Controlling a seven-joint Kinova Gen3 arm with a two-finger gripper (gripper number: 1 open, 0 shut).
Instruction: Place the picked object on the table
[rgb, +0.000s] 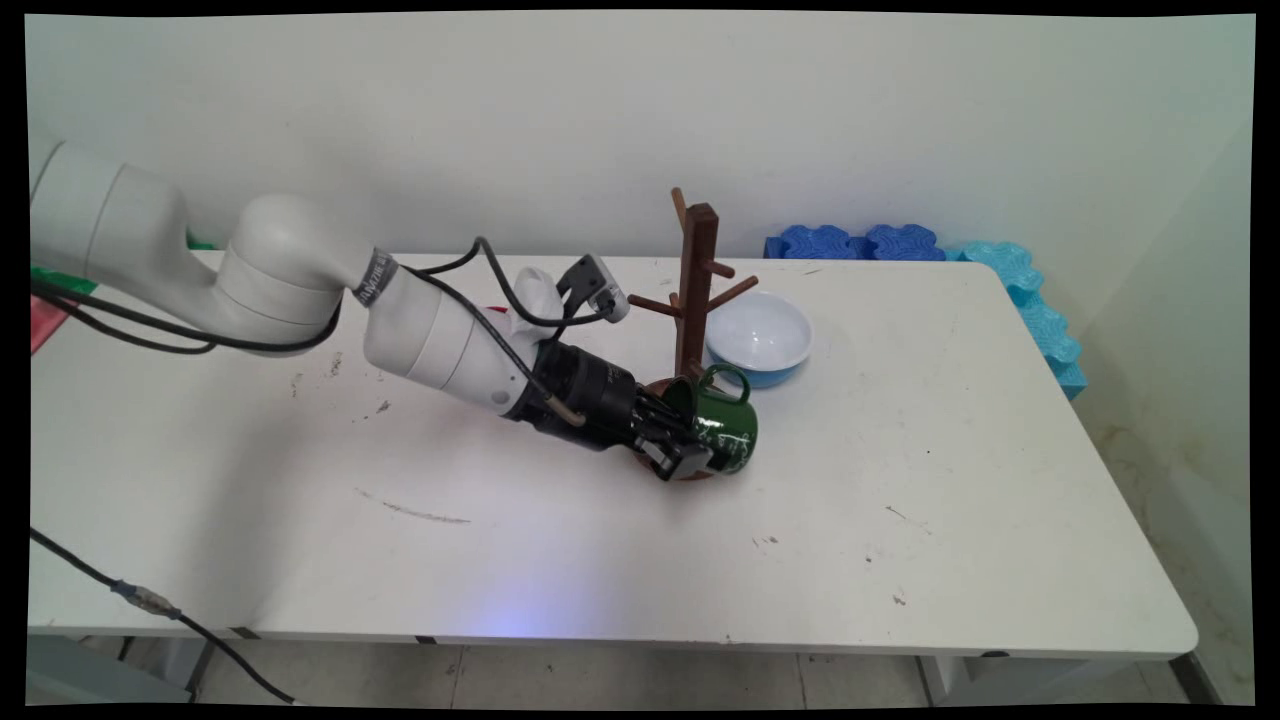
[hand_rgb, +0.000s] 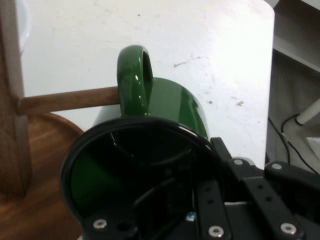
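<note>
Green mug (rgb: 725, 425) clamped at rim by closed gripper (rgb: 678, 452), tipped on side low over round base of wooden mug tree (rgb: 695, 290), handle (hand_rgb: 134, 82) uppermost and touching lowest peg (hand_rgb: 70, 99), mouth facing wrist; blue-and-white bowl (rgb: 760, 338) just behind.

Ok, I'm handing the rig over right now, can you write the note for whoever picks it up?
Gripper: shut on the green mug, one finger inside its rim, mug tipped on its side.
Mug: low beside the wooden mug tree, over its round base; in the hand view its handle is level with a lower peg, apparently touching it, but not threaded on.
Blue-and-white bowl: on the table behind the tree.
Blue foam blocks: by the wall, at the table's far right.
</note>
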